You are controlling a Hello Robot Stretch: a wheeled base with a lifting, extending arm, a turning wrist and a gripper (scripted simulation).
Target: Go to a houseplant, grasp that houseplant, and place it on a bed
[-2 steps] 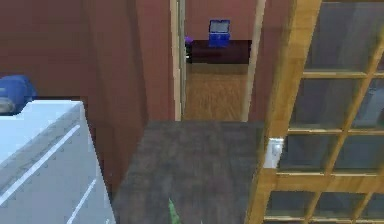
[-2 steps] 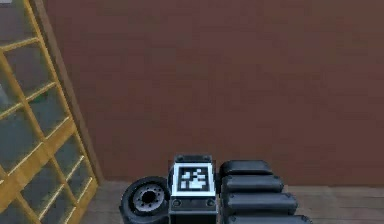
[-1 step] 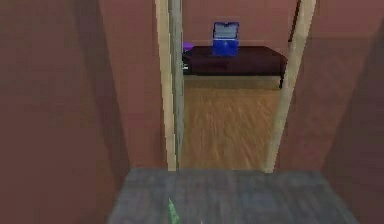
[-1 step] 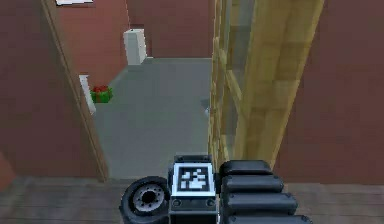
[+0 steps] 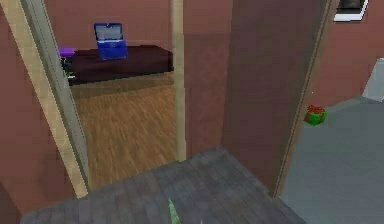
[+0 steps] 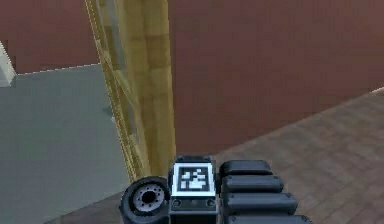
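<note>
Robot is facing bed (image 5: 130, 62) through doorway (image 5: 125, 110); arm (image 6: 255, 190) is riding retracted, presumably for clearance; jaws' state cannot be told.

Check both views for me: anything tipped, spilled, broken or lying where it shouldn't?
Nothing looks spilled or broken. One small oddity: a red and green thing sits alone on the grey floor at the forward view's right. The blue box in the far room stands with its lid up.

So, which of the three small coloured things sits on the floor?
The green and red one, on the grey floor; the blue box and purple thing rest on the dark furniture.
</note>
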